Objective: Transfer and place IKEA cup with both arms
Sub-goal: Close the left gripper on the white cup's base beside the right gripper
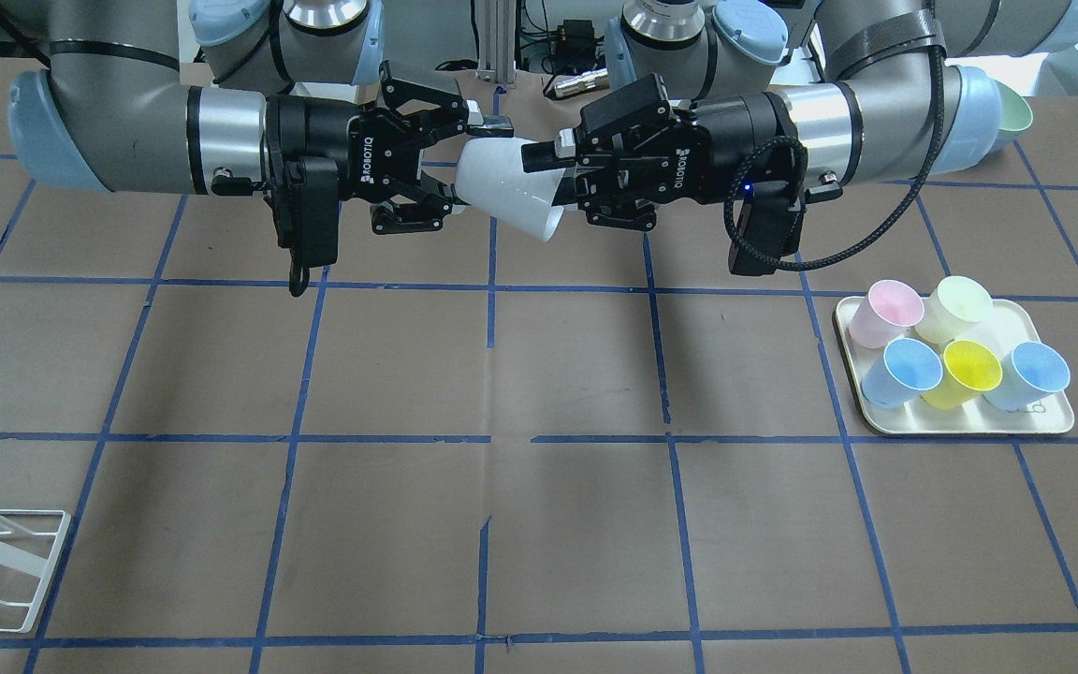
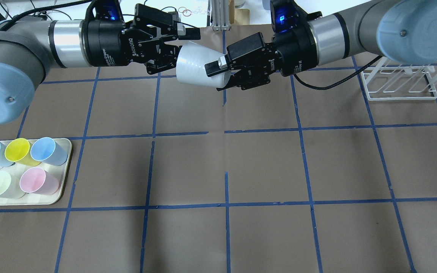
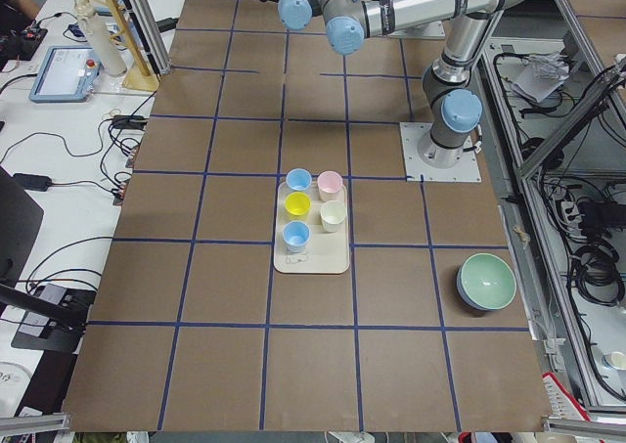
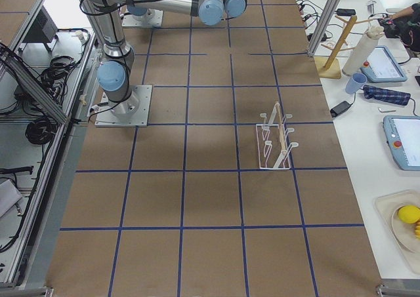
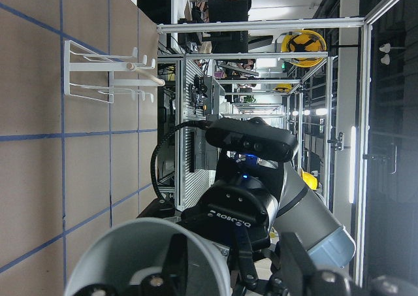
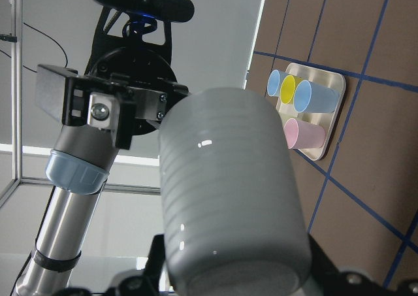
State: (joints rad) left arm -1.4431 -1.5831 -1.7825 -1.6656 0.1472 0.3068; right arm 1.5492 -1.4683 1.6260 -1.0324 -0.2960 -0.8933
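Observation:
The IKEA cup [image 1: 502,187] is whitish and held in the air on its side over the far middle of the table, between both grippers. Its mouth faces my left gripper [image 2: 180,51] and its narrow base faces my right gripper [image 2: 220,76]. The right gripper is shut on the base end, and the cup [image 6: 228,198] sits centred between its fingers in the right wrist view. The left gripper's fingers are about half open around the mouth end. The cup mouth [image 5: 130,257] sits off-centre in the left wrist view.
A cream tray [image 2: 65,178] on the robot's left holds several coloured cups: pink [image 2: 38,181], pale green, yellow and two blue. A white wire rack [image 2: 400,83] stands on the robot's right. A green bowl [image 3: 486,282] sits near the left arm's base.

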